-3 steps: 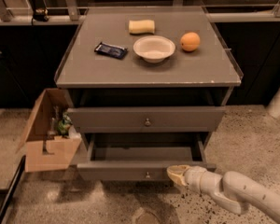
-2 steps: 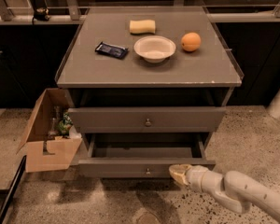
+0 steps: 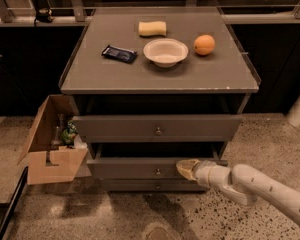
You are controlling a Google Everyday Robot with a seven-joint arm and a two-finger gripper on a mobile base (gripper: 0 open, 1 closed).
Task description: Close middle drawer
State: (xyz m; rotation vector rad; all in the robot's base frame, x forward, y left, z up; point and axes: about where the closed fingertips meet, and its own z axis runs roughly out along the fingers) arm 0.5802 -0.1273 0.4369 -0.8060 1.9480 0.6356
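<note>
The middle drawer (image 3: 140, 168) is a grey front with a small round knob (image 3: 158, 172). It sits below the wider top drawer (image 3: 157, 127) and stands out a little from the cabinet, with a dark gap above it. My gripper (image 3: 187, 168) reaches in from the lower right on its white arm (image 3: 260, 186). Its yellowish tip rests against the right part of the middle drawer's front, right of the knob. The narrow dark bottom drawer (image 3: 150, 186) shows just beneath.
On the cabinet top (image 3: 90, 74) lie a dark snack packet (image 3: 119, 53), a white bowl (image 3: 165, 52), a yellow sponge (image 3: 152, 28) and an orange (image 3: 204, 45). An open cardboard box (image 3: 52, 149) stands on the floor by the cabinet's left side.
The middle drawer has slid back into the cabinet, so much less of its inside shows. My gripper has moved forward with the drawer front, staying against it.
</note>
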